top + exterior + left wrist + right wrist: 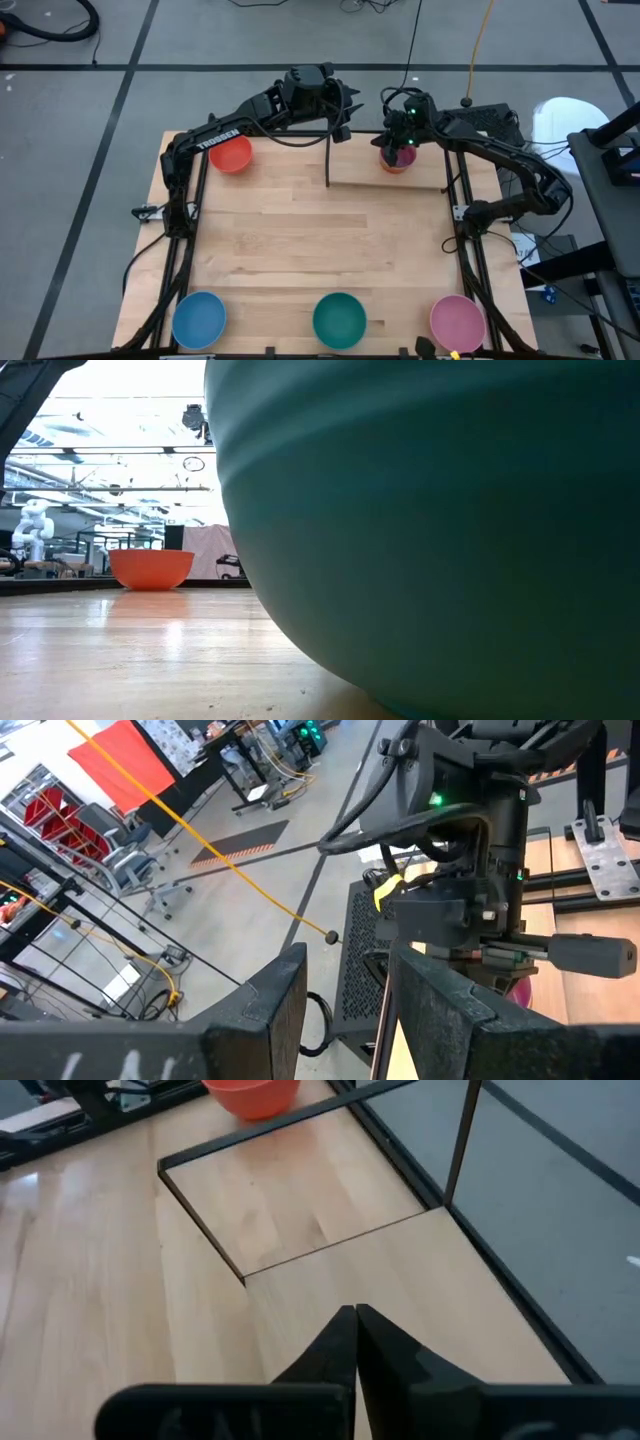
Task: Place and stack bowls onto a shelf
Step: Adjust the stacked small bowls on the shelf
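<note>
Light wood covers everything here: the big table (300,250) and, along its far edge, the low shelf (390,175) on thin black legs, its board seen up close in the right wrist view (330,1210) with a black post (462,1140) rising at one corner. Both dark arms reach over that far edge. The left gripper (338,112) hangs beyond the shelf's left end, its fingers (270,1000) spread apart with nothing between them. The right gripper (400,125) sits above the shelf's middle, its fingers (340,1345) pressed together on nothing.

Three larger bowls line the near edge, well apart: a blue bowl (199,319) on the left, a teal bowl (339,319) in the middle, a pink bowl (457,321) on the right. A red-orange bowl (230,153) stands on the table just left of the shelf. Under the right gripper sits a small stack of bowls (396,158), pinkish-purple on top; its other colours I cannot tell.
</note>
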Available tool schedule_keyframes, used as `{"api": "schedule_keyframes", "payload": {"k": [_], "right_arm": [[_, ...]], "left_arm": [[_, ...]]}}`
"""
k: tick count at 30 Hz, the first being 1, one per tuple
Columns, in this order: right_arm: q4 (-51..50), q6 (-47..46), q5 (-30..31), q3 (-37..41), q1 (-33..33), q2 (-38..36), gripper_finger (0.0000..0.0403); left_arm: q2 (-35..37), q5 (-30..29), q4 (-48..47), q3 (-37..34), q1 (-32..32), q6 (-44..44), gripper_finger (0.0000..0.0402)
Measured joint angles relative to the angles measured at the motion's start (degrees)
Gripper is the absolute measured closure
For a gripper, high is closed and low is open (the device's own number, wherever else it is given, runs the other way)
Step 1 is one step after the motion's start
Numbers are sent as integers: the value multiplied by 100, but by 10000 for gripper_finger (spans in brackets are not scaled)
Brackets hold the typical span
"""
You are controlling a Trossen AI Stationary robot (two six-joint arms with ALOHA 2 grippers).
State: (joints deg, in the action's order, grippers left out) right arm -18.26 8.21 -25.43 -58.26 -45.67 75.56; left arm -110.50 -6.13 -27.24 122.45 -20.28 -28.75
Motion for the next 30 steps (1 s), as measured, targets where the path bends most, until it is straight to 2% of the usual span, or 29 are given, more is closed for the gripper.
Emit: {"api": "schedule_keyframes", "payload": {"k": [19, 30], "right_arm": [[-59, -6, 26, -2, 116, 1024, 403], [-564, 6, 657, -9, 72, 1044, 403]], "left_arm": [[0, -2, 0, 0, 1, -138, 252], [0, -2, 0, 0, 0, -155, 252]]}}
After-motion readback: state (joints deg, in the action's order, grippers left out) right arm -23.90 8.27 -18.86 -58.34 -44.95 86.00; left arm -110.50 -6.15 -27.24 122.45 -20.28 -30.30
